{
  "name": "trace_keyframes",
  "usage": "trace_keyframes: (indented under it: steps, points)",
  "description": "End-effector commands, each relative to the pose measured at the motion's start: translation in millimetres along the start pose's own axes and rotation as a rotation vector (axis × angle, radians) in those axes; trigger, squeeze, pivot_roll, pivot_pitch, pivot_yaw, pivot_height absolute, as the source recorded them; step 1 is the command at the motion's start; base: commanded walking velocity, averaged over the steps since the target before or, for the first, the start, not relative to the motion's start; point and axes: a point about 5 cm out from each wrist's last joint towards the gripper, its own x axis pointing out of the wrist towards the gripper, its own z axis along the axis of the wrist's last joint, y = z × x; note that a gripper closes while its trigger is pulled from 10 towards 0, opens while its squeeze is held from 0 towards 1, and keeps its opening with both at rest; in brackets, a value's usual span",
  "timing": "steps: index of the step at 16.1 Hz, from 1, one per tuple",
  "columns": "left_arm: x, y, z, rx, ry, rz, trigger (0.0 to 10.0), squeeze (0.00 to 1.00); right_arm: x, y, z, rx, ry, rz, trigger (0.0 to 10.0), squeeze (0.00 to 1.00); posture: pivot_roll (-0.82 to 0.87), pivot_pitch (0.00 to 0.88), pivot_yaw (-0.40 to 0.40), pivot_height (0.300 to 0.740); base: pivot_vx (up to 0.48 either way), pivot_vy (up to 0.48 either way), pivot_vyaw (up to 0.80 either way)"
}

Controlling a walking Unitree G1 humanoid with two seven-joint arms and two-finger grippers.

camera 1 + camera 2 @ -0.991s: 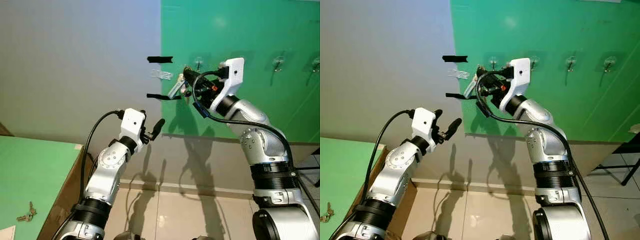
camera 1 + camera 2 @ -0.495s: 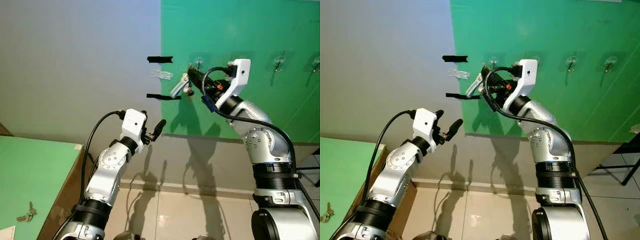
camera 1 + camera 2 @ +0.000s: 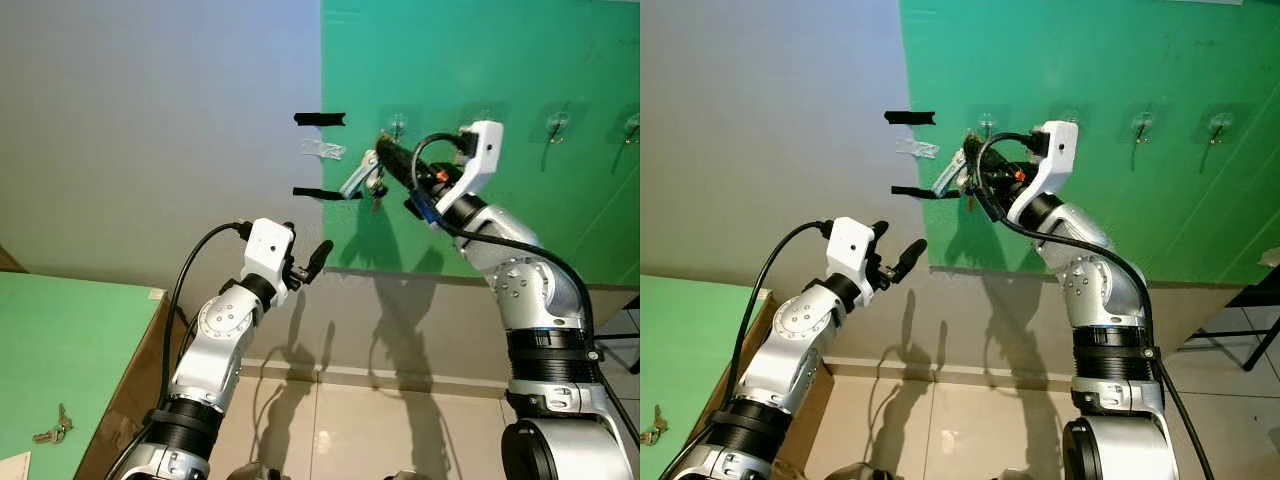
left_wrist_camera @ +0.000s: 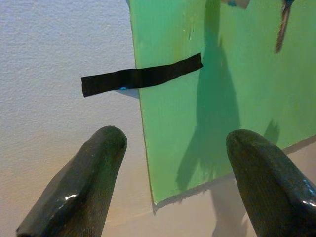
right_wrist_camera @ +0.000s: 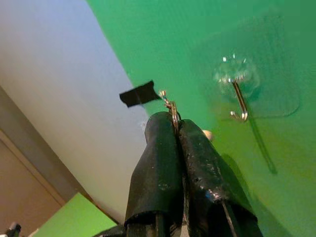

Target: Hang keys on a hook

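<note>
My right gripper is raised against the green wall board, shut on a bunch of keys whose silver tag and small keys dangle below the fingers. The tips sit just below and left of the leftmost clear hook. In the right wrist view the shut fingers pinch the key ring, which pokes out a little short of the hook. My left gripper is held lower, in front of the grey wall, open and with nothing in it; its open fingers face the board's edge.
More clear hooks line the board to the right. Two black tape strips and a clear strip hold the board's left edge. A green table at the lower left carries another set of keys.
My right gripper has shifted a little to the right and closer to the leftmost hook, still holding the keys. The left arm has stayed put.
</note>
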Motion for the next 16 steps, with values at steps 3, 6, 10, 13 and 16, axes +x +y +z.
trace_keyframes:
  steps: [3,6,10,13,16]
  points:
    - [-1.7,-1.1,0,0.015,0.009,-0.013,10.0,0.00,-4.2,-8.7,10,-0.046,-0.048,-0.077,0.0,0.00,-0.13,0.000,0.044,0.736,0.000,0.000,0.00]
    - [-1.9,-1.7,-1,0.014,0.012,-0.017,10.0,0.00,-5.0,-11.6,10,-0.023,-0.053,-0.097,0.0,0.00,-0.13,0.000,0.044,0.736,0.000,0.000,0.00]
    - [-1.6,-2.0,-1,0.013,0.015,-0.018,10.0,0.00,-5.0,-13.0,9,0.063,-0.063,-0.101,0.0,0.00,-0.13,0.000,0.044,0.736,0.000,0.000,0.00]
    - [-1.4,-2.3,-1,0.011,0.015,-0.017,10.0,0.00,-4.6,-9.4,6,0.106,-0.039,-0.063,0.0,0.00,-0.13,0.000,0.041,0.736,0.000,0.000,0.00]
    - [-1.1,-2.2,0,0.011,0.014,-0.014,10.0,0.00,-3.9,-2.8,3,0.105,-0.003,-0.018,0.0,0.00,-0.13,0.000,0.040,0.736,0.000,0.000,0.00]
